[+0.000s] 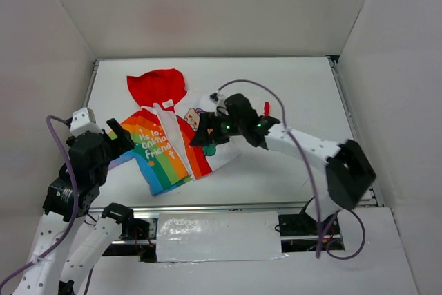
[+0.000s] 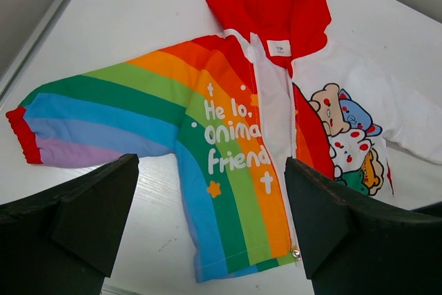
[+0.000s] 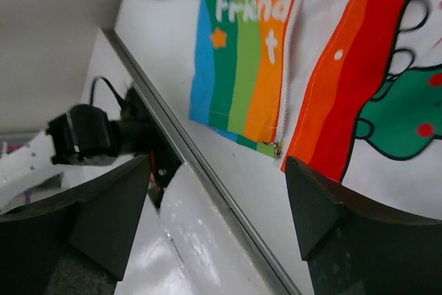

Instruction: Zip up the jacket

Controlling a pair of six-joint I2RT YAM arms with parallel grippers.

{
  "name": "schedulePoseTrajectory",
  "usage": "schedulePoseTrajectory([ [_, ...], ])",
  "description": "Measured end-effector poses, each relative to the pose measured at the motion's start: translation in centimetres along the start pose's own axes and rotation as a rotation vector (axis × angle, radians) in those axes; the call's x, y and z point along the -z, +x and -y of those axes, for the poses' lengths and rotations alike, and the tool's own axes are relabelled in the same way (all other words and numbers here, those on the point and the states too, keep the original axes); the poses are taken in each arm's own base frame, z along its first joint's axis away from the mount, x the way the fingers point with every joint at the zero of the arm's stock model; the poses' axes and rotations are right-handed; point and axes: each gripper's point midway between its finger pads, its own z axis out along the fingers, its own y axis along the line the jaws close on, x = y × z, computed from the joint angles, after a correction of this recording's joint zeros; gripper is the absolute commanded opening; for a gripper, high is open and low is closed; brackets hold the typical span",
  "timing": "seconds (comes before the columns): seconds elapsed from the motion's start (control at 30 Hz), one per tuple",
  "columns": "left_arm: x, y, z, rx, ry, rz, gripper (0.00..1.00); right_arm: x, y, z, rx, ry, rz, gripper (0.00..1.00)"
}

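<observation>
The red-hooded, rainbow-and-white cloth jacket [image 1: 166, 144] is lying unzipped toward the bench's left edge; the left gripper [image 2: 210, 167] and right gripper [image 3: 217, 164] are hovering, fingers spread wide.

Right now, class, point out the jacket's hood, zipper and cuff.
hood [image 2: 262, 5], left wrist view, middle of red fabric
zipper [image 2: 295, 254], left wrist view, metal piece at hem
cuff [image 2: 23, 136], left wrist view, gathered sleeve end
</observation>
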Motion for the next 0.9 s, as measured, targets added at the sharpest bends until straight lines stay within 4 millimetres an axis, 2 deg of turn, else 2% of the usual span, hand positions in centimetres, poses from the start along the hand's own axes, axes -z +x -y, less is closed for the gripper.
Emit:
schedulePoseTrajectory([
  [0.07, 0.0, -0.1, -0.1, 0.002, -0.005, 0.004, 0.99, -3.6, 2.8, 1.8, -0.042, -0.009, -0.108, 0.83],
  [0.13, 0.1, -0.1, -0.1, 0.003, -0.004, 0.006, 0.99, -6.5, 4.7, 3.0, -0.070, -0.015, -0.191, 0.82],
  [0.2, 0.1, -0.1, -0.1, 0.004, -0.003, 0.007, 0.99, -8.8, 5.2, 3.6, -0.082, -0.026, -0.237, 0.82],
  [0.3, 0.1, -0.1, -0.1, 0.003, -0.003, 0.006, 0.99, -11.3, 4.6, 3.6, -0.080, -0.055, -0.254, 0.82],
  [0.5, 0.1, -0.1, 0.0, 0.003, 0.003, 0.005, 0.99, -13.9, 4.0, 3.7, -0.076, -0.096, -0.265, 0.82],
  [0.63, 0.2, -0.2, 0.0, 0.006, 0.009, 0.008, 0.99, -15.4, 4.9, 4.8, -0.090, -0.093, -0.295, 0.82],
  [0.77, 0.2, -0.2, 0.1, 0.005, 0.011, 0.008, 0.99, -16.1, 6.3, 5.8, -0.111, -0.074, -0.329, 0.82],
  [0.9, 0.2, -0.1, 0.1, 0.005, 0.014, 0.006, 0.99, -16.2, 6.2, 5.5, -0.111, -0.082, -0.326, 0.77],
])
